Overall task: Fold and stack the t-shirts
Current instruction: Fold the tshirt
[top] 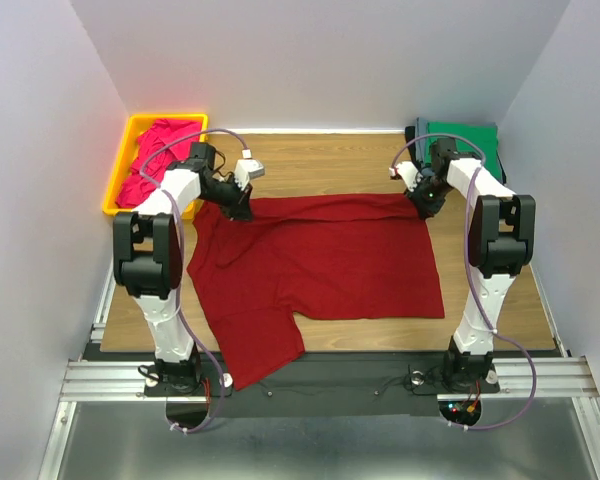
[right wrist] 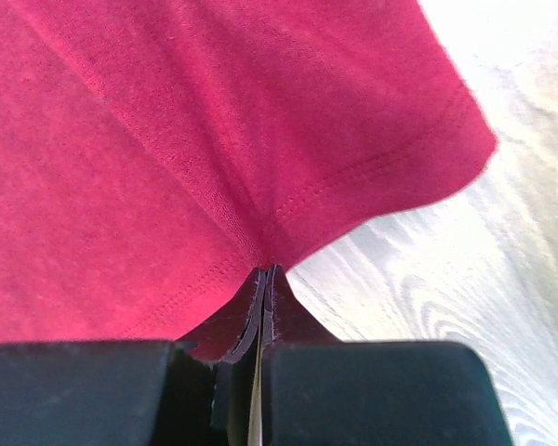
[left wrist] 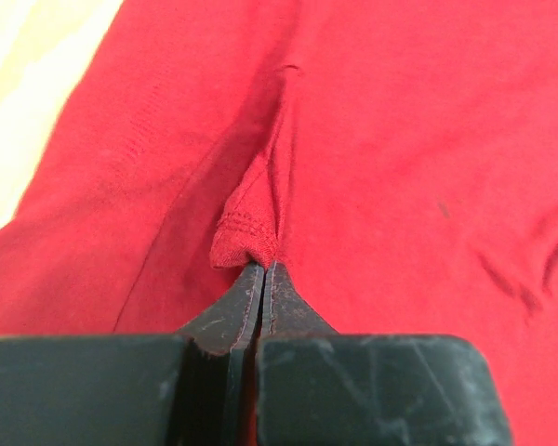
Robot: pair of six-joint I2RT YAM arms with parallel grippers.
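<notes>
A dark red t-shirt, magenta-pink t-shirt and green t-shirt show; the bin is yellow, the table pale wood-grain.

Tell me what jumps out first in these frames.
A big dark red t-shirt lies spread across the middle of the table. The left gripper and right gripper are each shut on a far corner of it, left and right. A pink t-shirt sits in the yellow bin at far left; a green t-shirt lies at far right.
</notes>
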